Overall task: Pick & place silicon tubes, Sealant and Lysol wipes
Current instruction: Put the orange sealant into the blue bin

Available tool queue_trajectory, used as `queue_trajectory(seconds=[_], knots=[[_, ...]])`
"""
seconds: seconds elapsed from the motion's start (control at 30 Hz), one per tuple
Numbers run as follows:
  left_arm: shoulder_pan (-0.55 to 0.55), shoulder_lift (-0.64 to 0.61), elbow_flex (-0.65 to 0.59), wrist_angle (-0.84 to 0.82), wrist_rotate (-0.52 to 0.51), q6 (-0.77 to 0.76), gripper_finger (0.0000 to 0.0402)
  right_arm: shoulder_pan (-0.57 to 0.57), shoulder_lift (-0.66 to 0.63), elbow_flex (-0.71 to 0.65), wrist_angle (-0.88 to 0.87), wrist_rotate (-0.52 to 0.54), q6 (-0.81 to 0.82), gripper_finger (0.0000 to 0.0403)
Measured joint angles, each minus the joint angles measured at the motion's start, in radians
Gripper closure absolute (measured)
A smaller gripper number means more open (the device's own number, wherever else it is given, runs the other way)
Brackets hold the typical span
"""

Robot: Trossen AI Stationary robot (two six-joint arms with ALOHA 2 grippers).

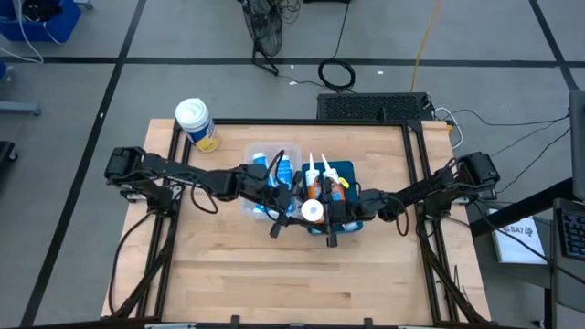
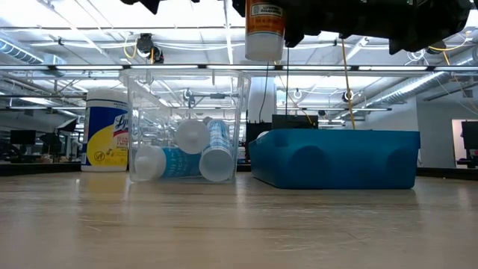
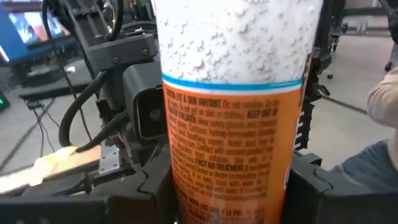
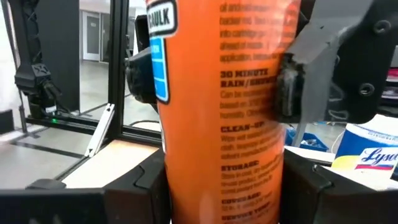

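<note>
Both grippers, left gripper and right gripper, clamp one orange sealant cartridge in mid-air above the table's middle. It looks rigid, smooth and fairly heavy, best gripped mid-barrel. A clear bin holds blue tubes; a blue tray holds more cartridges. The Lysol wipes stand at the table's far left corner.

An overhead camera looks straight down on the whole worktop, both arms reaching inward from its left and right edges. A second camera sits at worktop height, facing level across the wood into the room beyond. Each wrist camera is pressed close against the orange cartridge (its label fills both pictures). That cartridge also shows in the overhead and low views.
</note>
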Motion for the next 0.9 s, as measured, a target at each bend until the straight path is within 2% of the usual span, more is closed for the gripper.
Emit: queue_trajectory(seconds=[0.07, 0.2, 0.27, 0.33, 0.5, 0.57, 0.67, 0.77, 0.9], knots=[[0.0, -0.014, 0.0, -0.013, -0.004, -0.047, 0.0182, 0.0, -0.012, -0.003, -0.02, 0.007, 0.017, 0.0212], [0.002, -0.102, 0.002, -0.065, -0.01, -0.154, 0.0053, -0.002, -0.061, -0.036, -0.137, 0.017, 0.024, 0.0212], [0.004, -0.15, 0.004, -0.106, -0.007, -0.176, 0.0021, -0.001, -0.099, -0.051, -0.188, 0.019, 0.055, 0.0212], [0.008, -0.208, 0.002, -0.199, -0.005, -0.184, 0.003, 0.0, -0.161, -0.063, -0.23, 0.019, 0.086, 0.0212], [0.009, -0.318, 0.002, -0.342, -0.005, -0.198, 0.0093, 0.001, -0.273, -0.135, -0.385, 0.017, 0.255, 0.0212], [0.007, -0.344, 0.003, -0.398, -0.004, -0.2, 0.0113, 0.001, -0.315, -0.18, -0.392, 0.031, 0.336, 0.0212], [0.003, -0.364, 0.0, -0.468, -0.011, -0.173, 0.0137, 0.001, -0.343, -0.255, -0.346, 0.097, 0.436, 0.0212], [-0.004, -0.365, 0.003, -0.456, -0.01, -0.123, 0.0155, 0.0, -0.336, -0.346, -0.318, 0.152, 0.509, 0.0212], [-0.007, -0.361, 0.001, -0.47, -0.011, -0.063, 0.0171, 0.0, -0.321, -0.413, -0.144, 0.201, 0.55, 0.0212]])
